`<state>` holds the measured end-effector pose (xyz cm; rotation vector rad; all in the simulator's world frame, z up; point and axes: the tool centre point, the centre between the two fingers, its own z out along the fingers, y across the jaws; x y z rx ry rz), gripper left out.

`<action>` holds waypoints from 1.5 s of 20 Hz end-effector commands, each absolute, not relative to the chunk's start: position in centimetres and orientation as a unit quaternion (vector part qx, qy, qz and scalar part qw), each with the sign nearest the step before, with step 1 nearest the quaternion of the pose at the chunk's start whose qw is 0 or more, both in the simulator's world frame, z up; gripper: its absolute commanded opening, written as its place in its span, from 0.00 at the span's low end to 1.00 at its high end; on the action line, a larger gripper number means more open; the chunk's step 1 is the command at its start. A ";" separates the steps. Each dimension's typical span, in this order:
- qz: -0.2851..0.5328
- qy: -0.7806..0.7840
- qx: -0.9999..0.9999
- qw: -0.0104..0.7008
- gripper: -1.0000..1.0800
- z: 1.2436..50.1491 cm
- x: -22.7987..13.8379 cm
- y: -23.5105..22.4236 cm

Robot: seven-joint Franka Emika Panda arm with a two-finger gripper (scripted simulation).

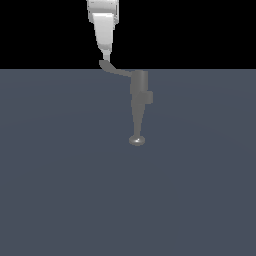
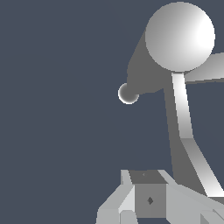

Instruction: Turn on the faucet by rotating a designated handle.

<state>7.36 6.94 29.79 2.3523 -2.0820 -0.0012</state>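
The grey faucet (image 1: 139, 91) stands upright in the middle of the exterior view, with a boxy nub on its side and a round disc end (image 1: 136, 140) on the floor. Its thin handle (image 1: 116, 70) juts from the top toward the exterior view's left and ends in a paddle tip. My gripper (image 1: 106, 54) comes down from above, shut to a narrow point right at that tip, holding nothing. The wrist view looks down the faucet (image 2: 179, 37): the handle (image 2: 183, 113) runs as a pale strip past my fingertips (image 2: 150, 199), beside them rather than between them.
A flat blue-grey floor (image 1: 60, 175) spreads around the faucet in the exterior view, below a black background. Nothing else stands on it.
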 end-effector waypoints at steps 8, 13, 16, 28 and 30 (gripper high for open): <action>0.000 -0.663 0.749 0.000 0.00 29.8 5.0 6.6; 0.000 -0.663 0.749 0.000 0.00 29.8 3.8 6.4; 0.000 -0.663 0.749 0.000 0.00 29.8 3.0 6.3; 0.000 -0.663 0.749 0.000 0.00 29.8 0.2 5.9; 0.003 -0.663 0.749 -0.004 0.00 30.2 0.4 5.7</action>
